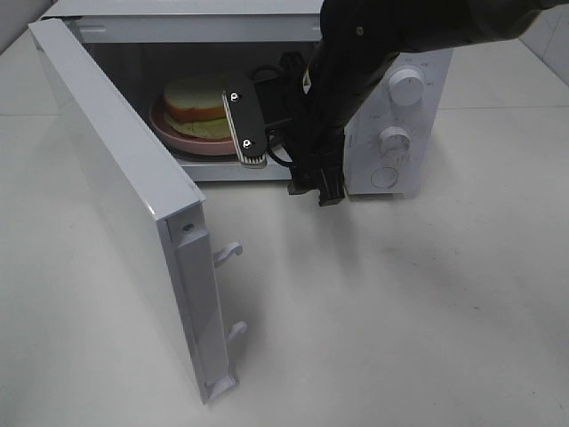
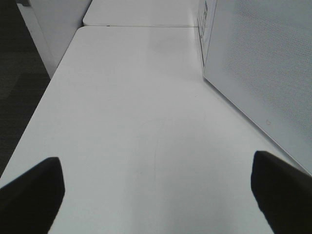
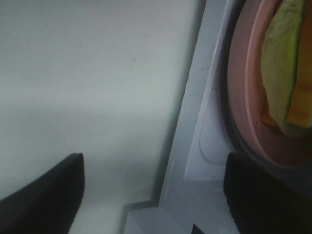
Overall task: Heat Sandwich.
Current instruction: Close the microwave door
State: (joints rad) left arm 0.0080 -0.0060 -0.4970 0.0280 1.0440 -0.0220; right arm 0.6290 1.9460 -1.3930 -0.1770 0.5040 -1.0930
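The sandwich (image 1: 197,105) lay flat on the pink plate (image 1: 182,142) inside the open microwave (image 1: 404,124), its long axis seemingly across the mouth, one end hidden behind the right gripper (image 3: 153,192), whose jaws stood apart at the sill; the left gripper (image 2: 156,195), jaws likewise wide, hovered over the table (image 2: 136,97)

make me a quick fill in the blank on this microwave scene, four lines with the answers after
1. The plate under the sandwich is ____ in colour.
2. The plate lies ____ the microwave.
3. The microwave's door stands ____.
4. The left gripper, jaws apart over the table, holds ____.

Missing words: pink; inside; open; nothing.
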